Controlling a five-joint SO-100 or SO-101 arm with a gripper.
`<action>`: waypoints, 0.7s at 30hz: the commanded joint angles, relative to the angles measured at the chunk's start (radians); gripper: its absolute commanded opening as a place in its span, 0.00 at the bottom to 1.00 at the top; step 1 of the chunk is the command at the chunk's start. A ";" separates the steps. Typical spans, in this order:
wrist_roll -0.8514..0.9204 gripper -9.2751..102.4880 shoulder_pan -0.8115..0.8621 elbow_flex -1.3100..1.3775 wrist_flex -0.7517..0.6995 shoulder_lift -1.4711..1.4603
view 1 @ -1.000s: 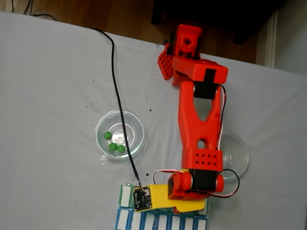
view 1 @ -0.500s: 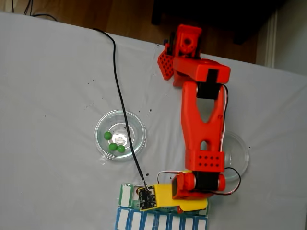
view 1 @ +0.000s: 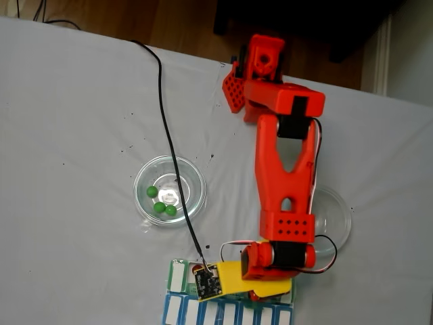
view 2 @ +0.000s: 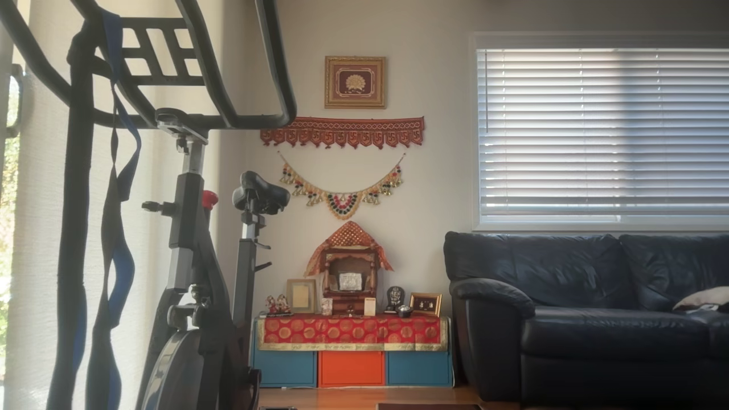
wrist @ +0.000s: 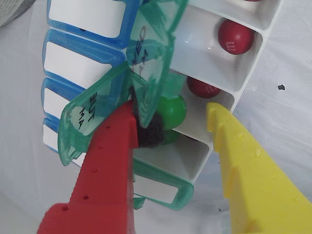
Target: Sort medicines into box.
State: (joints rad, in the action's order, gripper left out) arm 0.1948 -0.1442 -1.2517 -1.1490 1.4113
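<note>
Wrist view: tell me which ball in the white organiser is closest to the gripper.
The green ball, beside the red finger of the gripper. The three dark red balls sit in compartments farther up.

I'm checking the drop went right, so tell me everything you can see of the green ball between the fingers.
In the wrist view the green ball is round, glossy and bright green, like smooth plastic or candy. It sits inside an open compartment of the white pill box, partly hidden by a raised translucent green lid and a dark pad on the red finger. The gripper is open; the yellow finger stands clear of the ball. Whether the pad touches it I cannot tell. A dark red ball lies in the next compartment.
</note>
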 commanded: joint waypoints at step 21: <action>0.066 0.09 -0.034 0.077 0.043 0.040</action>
State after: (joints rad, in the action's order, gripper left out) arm 0.2408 -0.1519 -1.2210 -1.1075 1.4113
